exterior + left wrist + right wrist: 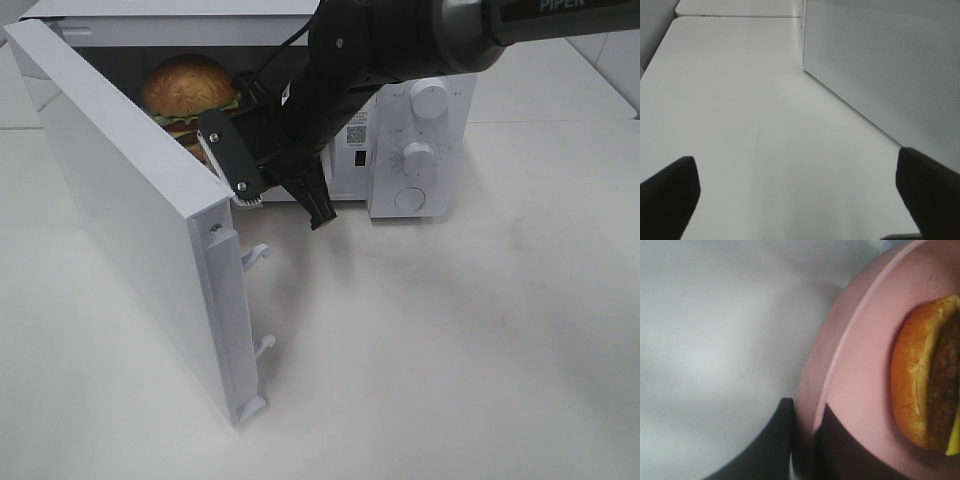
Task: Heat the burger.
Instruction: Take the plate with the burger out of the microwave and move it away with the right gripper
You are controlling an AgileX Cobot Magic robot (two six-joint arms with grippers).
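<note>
The right arm [400, 45] comes in from the upper right over the microwave [420, 140] and slants down into its open cavity, wrist camera bracket just outside the mouth. The right pincer [805, 440] is clenched on the rim of the pink plate [860, 365]: in the right wrist view one dark finger [770, 445] lies under the rim and the other [850, 450] on top of it, the rim pinched between them. The burger [190, 90] sits on that plate inside the microwave, toward the hinge side of the cavity, its bun top and lettuce showing above the door's edge; whether the plate rests on the cavity floor I cannot tell.

The microwave door [140, 220] stands swung wide, projecting forward from the cavity's left side, its latch hooks pointing into the gap beside the arm. The arm fills most of the opening between the door's free edge and the control panel with its two dials. In front of the microwave the white worktop [450, 340] is bare and open.

The left pincer [800, 195] hovers low over the worktop beside the outer perforated face of the door, its two dark fingers [670, 195] spread wide apart, released and gripping nothing
</note>
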